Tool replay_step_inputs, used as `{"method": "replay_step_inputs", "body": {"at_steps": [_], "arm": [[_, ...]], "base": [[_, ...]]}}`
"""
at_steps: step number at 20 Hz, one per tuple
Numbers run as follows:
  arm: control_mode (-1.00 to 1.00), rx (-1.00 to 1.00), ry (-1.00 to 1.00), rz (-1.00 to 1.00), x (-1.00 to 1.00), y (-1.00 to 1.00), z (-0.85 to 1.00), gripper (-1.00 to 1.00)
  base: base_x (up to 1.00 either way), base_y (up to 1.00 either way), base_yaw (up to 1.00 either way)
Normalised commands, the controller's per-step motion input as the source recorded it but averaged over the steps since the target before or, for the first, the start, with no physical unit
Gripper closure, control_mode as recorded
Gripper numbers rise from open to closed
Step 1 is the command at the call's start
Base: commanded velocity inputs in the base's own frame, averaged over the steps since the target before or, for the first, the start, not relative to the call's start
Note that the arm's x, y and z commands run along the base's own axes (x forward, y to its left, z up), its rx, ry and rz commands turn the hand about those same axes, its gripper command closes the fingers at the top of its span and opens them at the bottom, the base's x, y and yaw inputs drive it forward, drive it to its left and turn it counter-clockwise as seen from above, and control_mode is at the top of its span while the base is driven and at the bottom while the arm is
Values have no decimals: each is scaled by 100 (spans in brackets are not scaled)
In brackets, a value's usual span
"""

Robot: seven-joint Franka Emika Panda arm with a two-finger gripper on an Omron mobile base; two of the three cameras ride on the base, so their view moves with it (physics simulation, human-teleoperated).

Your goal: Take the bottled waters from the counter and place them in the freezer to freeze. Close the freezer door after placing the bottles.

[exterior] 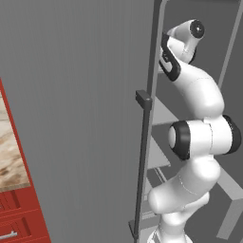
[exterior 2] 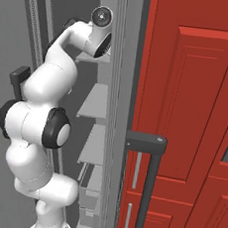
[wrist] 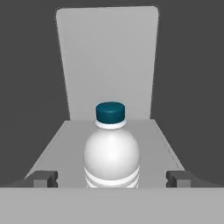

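The bottled water point(wrist: 112, 153) is showing a pale whitish body under a dark teal cap, standing on a light grey shelf point(wrist: 65, 146). The freezer door point(exterior: 80, 118) is appearing plain grey beside red cabinets point(exterior 2: 188, 94) and a beige-brown marbled bench point(exterior: 10, 152).

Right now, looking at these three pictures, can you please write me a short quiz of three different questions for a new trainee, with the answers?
1. True or false: the bottle stands upright on a pale freezer shelf.
2. What colour is the bottle's cap? A) red B) dark teal C) white
3. Fill in: the fingers stand wide ____, one on each side of the bottle, not touching it.

Key: 1 true; 2 B; 3 open. In the base views the arm reaches past the grey door, which stands open, so closing it is not yet done.
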Motion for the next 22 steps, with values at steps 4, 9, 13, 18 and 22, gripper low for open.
{"method": "replay_step_inputs", "body": {"at_steps": [4, 9, 13, 18, 22], "arm": [[-100, -2, -10, -3, -26, 0, 5, -100], [-100, 0, 0, -13, -57, 0, 9, -100], [-100, 0, 0, -15, -75, 2, 29, -100], [-100, 0, 5, -14, -84, 23, 26, -100], [-100, 0, 5, -15, -98, 30, 19, -100]], "base": [[0, 0, 0], [0, 0, 0], [0, 0, 0], [0, 0, 0], [0, 0, 0]]}}
